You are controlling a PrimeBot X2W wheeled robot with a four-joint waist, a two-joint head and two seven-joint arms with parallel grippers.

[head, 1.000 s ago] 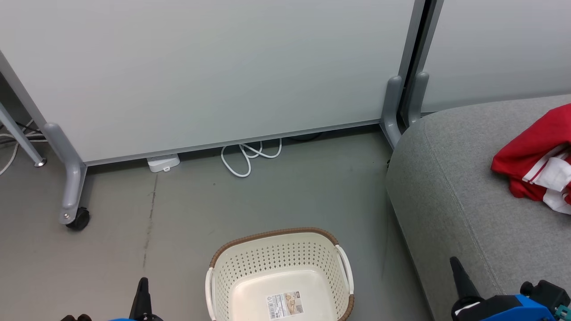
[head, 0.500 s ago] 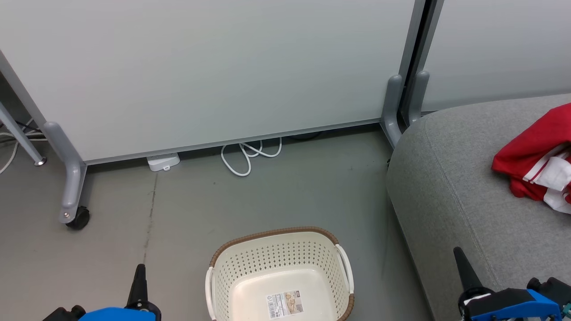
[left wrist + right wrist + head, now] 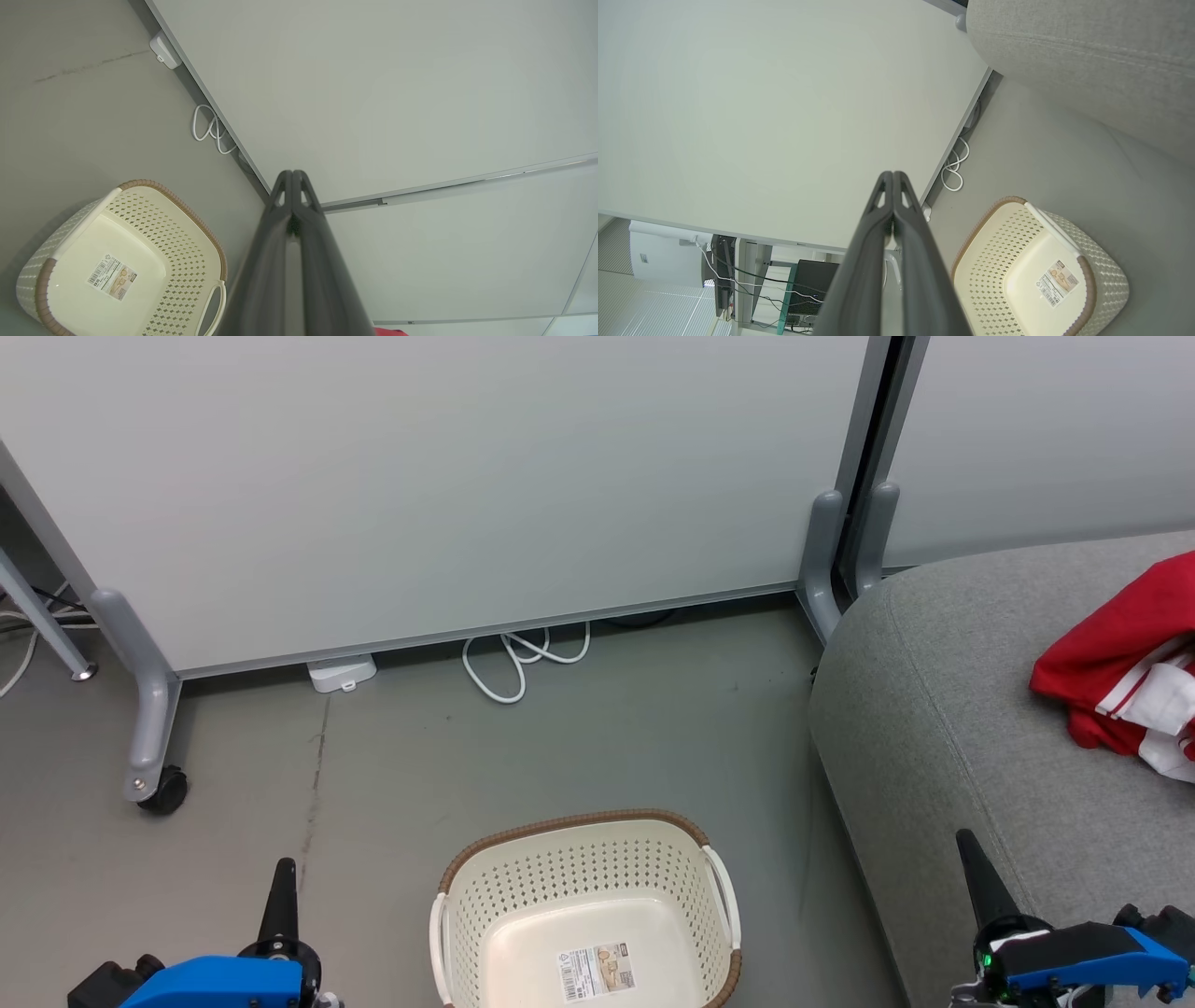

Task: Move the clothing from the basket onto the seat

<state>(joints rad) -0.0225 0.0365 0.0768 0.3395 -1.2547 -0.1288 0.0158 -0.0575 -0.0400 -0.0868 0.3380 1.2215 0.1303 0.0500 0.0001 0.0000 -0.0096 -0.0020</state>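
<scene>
The red clothing (image 3: 1125,667) with white stripes lies bunched on the grey seat (image 3: 952,728) at the right edge of the head view. On the floor stands the cream basket (image 3: 586,896), holding nothing but its paper label (image 3: 597,973); the wrist views show the basket (image 3: 140,224) (image 3: 1008,242) too. My left gripper (image 3: 282,882) is shut and holds nothing, low to the left of the basket. My right gripper (image 3: 971,863) is shut too, over the seat's front edge. The fingertips (image 3: 292,177) (image 3: 893,177) touch in both wrist views.
A pale partition panel (image 3: 448,485) on grey legs with a castor (image 3: 166,793) stands behind the basket. A white cable loop (image 3: 518,663) and a small white box (image 3: 342,674) lie at its foot. Grey floor (image 3: 560,756) runs between panel, basket and seat.
Both grippers have risen a little further into the head view from its bottom edge. Basket, clothing and seat have stayed where they were.
</scene>
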